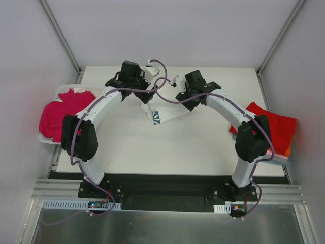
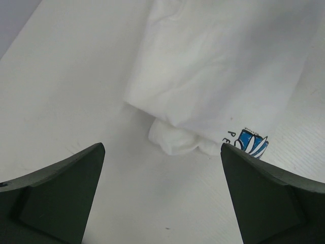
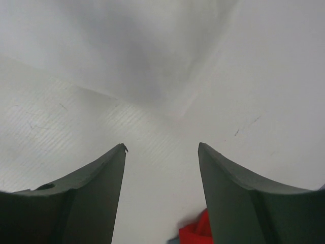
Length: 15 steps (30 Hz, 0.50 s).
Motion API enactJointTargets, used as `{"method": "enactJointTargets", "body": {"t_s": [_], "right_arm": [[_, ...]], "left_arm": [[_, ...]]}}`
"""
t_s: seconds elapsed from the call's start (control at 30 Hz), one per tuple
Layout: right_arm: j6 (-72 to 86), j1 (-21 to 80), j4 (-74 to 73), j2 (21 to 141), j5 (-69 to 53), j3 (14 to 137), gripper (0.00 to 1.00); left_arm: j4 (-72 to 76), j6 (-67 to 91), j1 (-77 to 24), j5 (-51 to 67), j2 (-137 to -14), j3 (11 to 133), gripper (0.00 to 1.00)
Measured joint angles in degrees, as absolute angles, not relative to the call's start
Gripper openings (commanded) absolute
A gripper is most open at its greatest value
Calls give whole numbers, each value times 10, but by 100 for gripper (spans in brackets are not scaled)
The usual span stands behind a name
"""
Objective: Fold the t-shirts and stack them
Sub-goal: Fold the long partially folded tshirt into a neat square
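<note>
Left jaws gape wide, right jaws narrower, both empty, with white t-shirt just ahead.

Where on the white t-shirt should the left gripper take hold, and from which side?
Probably the bunched lump at the near edge of the white t-shirt, beside the blue print. It looks thicker than the flat cloth and lies ahead of the open left gripper, which can come forward and down onto it.

From above, my 2 arms cover most of the white t-shirt. Its dark lettering shows 'PE' and dips behind my finger. The picture's bottom edge cuts off the red t-shirt.
</note>
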State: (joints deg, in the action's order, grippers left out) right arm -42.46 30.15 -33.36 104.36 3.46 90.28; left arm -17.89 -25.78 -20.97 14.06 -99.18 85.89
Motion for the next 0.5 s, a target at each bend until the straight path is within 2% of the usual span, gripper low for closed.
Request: {"method": "enactJointTargets", "body": {"t_s": [0.5], "right_arm": [[-425, 259, -323, 999, 128, 841, 62]], "left_arm": [[-183, -265, -237, 163, -1134, 902, 99]]}}
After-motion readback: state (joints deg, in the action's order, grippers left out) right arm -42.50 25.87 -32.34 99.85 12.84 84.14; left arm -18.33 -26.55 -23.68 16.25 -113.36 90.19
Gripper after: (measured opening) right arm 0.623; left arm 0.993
